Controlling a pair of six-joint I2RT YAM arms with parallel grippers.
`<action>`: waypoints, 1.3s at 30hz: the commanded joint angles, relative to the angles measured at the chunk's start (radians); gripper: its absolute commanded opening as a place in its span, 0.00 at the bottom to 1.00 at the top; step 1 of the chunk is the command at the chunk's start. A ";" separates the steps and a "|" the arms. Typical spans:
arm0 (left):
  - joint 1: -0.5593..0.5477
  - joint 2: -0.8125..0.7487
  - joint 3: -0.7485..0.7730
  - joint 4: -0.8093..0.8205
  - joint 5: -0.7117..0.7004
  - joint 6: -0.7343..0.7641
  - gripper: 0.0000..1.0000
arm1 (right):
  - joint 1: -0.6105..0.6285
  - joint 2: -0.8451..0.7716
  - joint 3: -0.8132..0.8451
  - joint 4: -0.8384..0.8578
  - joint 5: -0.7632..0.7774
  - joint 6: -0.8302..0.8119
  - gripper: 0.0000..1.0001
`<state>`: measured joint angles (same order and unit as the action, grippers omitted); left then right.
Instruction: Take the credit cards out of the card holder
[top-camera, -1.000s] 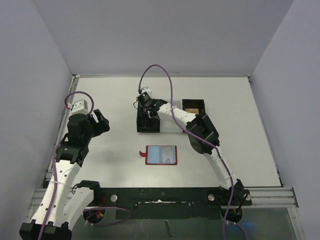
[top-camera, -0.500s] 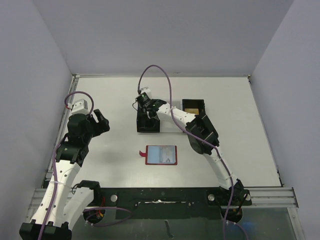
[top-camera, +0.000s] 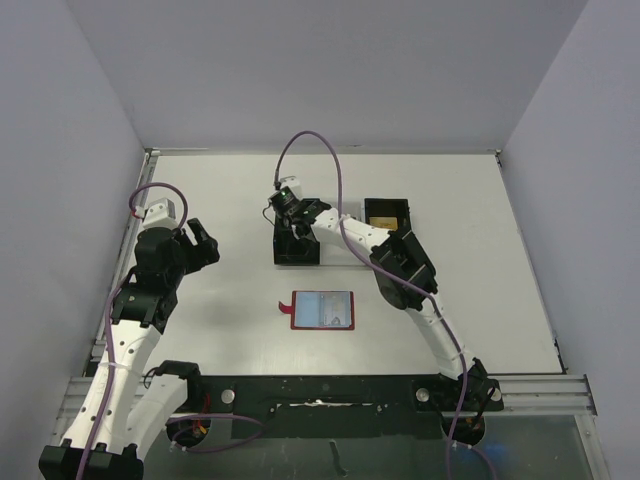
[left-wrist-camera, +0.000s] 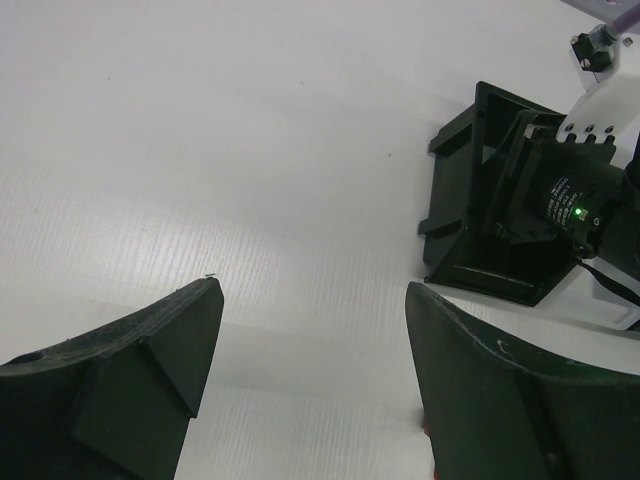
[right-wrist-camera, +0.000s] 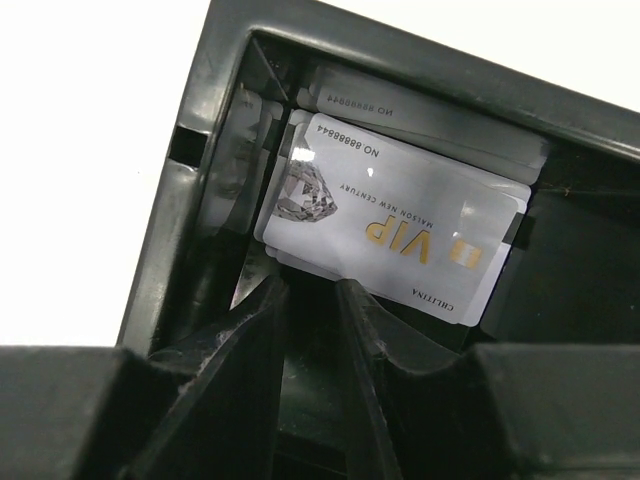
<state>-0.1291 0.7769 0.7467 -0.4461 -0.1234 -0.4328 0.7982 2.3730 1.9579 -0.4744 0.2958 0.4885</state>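
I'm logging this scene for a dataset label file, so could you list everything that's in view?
credit cards: at least two, pale grey-white, stacked inside the black bin
card holder: one, red with blue-grey lining, lying open on the table, near middle
black bin: one, black, under the right gripper
second black bin: one, black, further right, something gold-tan inside
table: one, white
purple cables: two, one looping over each arm
left gripper: one, black, open and empty, above the table at the left
right gripper: one, black, narrowly open, holding nothing, just above the cards
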 joint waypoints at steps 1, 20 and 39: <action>0.009 -0.011 0.020 0.032 0.000 0.003 0.73 | -0.019 -0.006 0.019 0.002 0.011 0.042 0.26; 0.010 -0.005 0.017 0.036 0.013 0.005 0.73 | 0.001 0.002 0.015 -0.004 0.102 0.015 0.28; 0.009 0.002 0.013 0.043 0.021 0.009 0.73 | 0.021 -0.194 -0.005 0.043 0.017 -0.103 0.35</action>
<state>-0.1280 0.7780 0.7467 -0.4461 -0.1192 -0.4328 0.8009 2.3459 1.9881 -0.4896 0.3161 0.4175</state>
